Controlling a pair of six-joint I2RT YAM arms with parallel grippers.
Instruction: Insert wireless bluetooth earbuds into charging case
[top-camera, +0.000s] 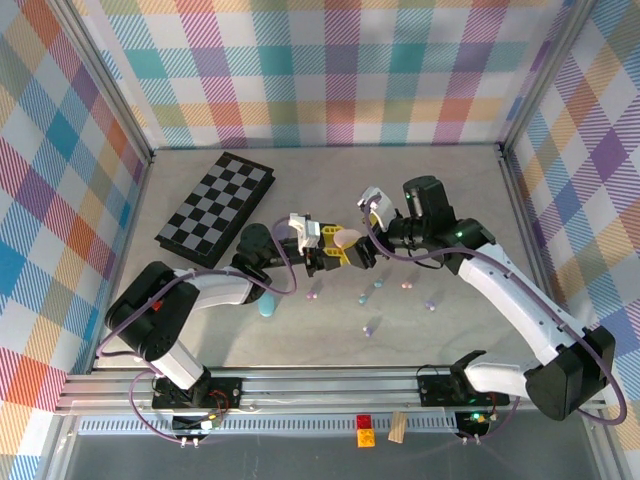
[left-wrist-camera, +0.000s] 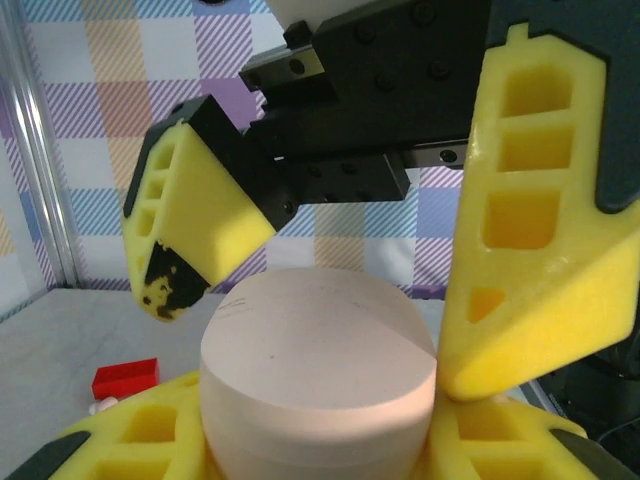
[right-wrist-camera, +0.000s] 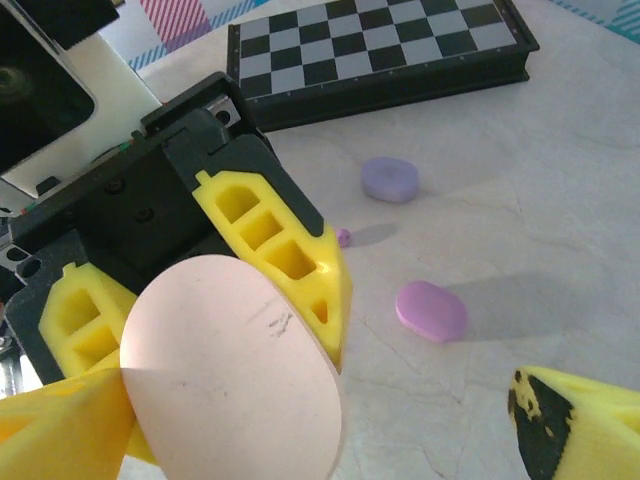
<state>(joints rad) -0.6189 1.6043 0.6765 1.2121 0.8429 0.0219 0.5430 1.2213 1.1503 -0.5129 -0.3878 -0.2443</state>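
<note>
L gripper (top-camera: 335, 252), right of chessboard (top-camera: 215, 210), was clamped on pink case (right-wrist-camera: 230, 370), R gripper (right-wrist-camera: 320, 425) spread wide & empty around it; risk was off-centre lid pry twisting case loose.

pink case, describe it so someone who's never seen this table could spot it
Find the chessboard at the back left of the table, then look right to mid-table. There the pale pink pebble-shaped case sits clamped in the yellow fingers of the left claw, raised off the surface. Unlike it, the lavender case and purple case lie loose on the table.
</note>
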